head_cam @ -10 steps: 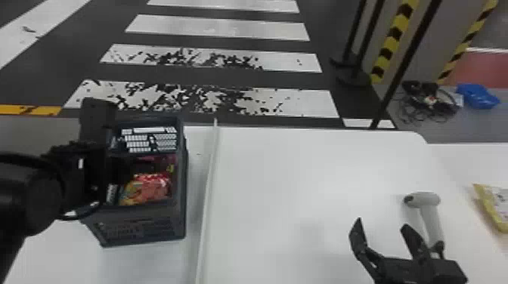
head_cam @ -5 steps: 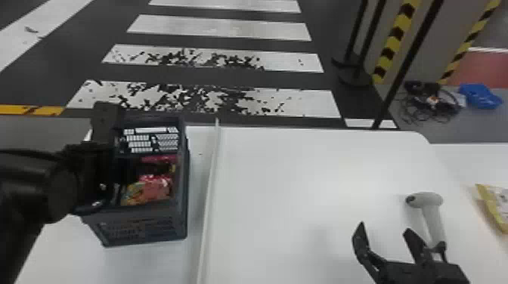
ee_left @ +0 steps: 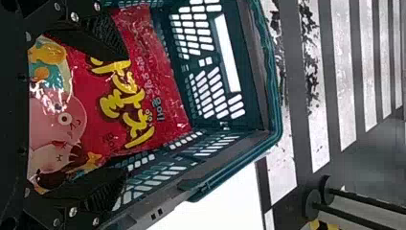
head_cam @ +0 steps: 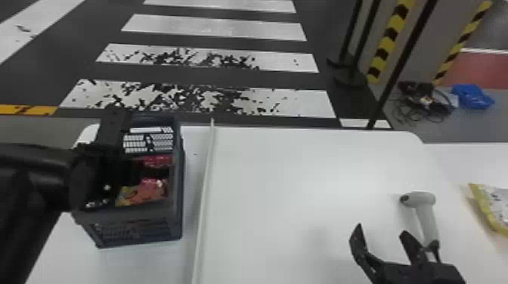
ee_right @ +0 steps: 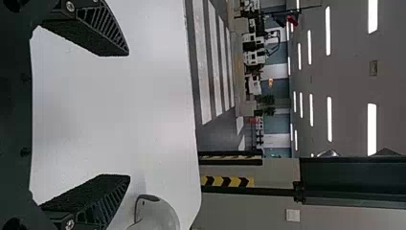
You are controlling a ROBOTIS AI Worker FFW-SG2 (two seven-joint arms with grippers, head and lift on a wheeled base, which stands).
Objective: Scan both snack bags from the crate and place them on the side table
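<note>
We see a broad white table [head_cam: 283, 170] with a smooth, faintly shiny top and rounded far corners; a thin pale strip [head_cam: 206, 170] runs near to far across its left part. On the left sits a dark blue-grey plastic crate [head_cam: 128, 213], boxy, its walls pierced with rows of slots. Inside lies the red snack bag [ee_left: 143, 86], glossy and crinkled, with yellow lettering and a pink cartoon figure, printed face up. As far as we can see, its long axis runs near to far, the plain red end by the far wall. At the right edge rests a white packet with a yellow border [head_cam: 499, 206]. Our left gripper [head_cam: 113, 162] is over the crate, jaws wide apart above the bag, gripping nothing. Our right gripper [head_cam: 381, 229] hangs near right, jaws wide open and empty, near the smooth pale scanner [head_cam: 417, 198], whose handle points nearward.
</note>
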